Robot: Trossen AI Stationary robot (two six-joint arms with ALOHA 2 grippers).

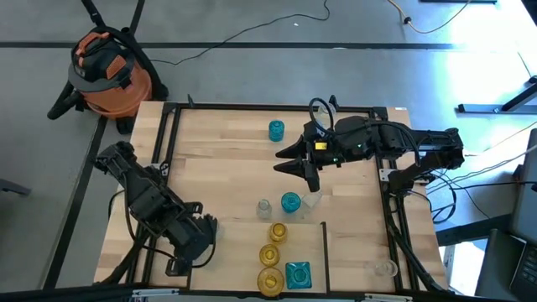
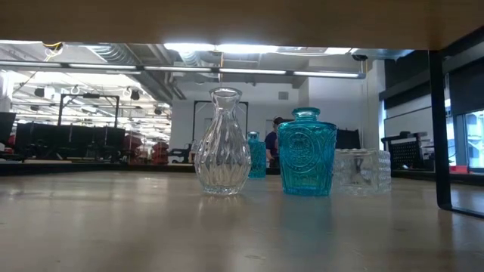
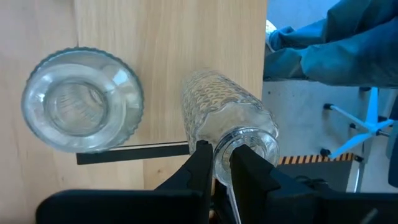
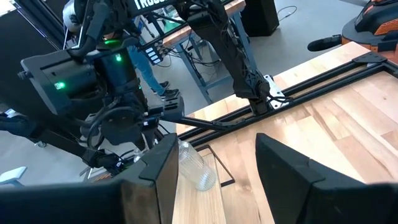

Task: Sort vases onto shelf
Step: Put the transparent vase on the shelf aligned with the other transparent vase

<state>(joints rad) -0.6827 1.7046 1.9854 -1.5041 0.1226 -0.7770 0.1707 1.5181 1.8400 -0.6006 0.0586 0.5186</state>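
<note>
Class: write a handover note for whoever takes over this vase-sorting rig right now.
Left pincer: shut on the neck of an upright clear vase.
Right pincer: open, holding nothing.
Done, it seems: three amber vases in a row, square teal vase beside them, lone clear vase in another section of the shelf.
To do: the held vase, two round teal vases, a small clear vase.

Grey floor (image 1: 252,67), orange shop vacuum (image 1: 105,71), loose cable (image 1: 243,33); possibly industrial hall behind.

The pale-wood shelf (image 1: 218,168) bears three amber vases (image 1: 270,253) in a row, with a square teal vase (image 1: 298,273) just beside them. Two round teal vases (image 1: 290,202) and a tipped clear vase (image 1: 312,201) sit elsewhere.
</note>
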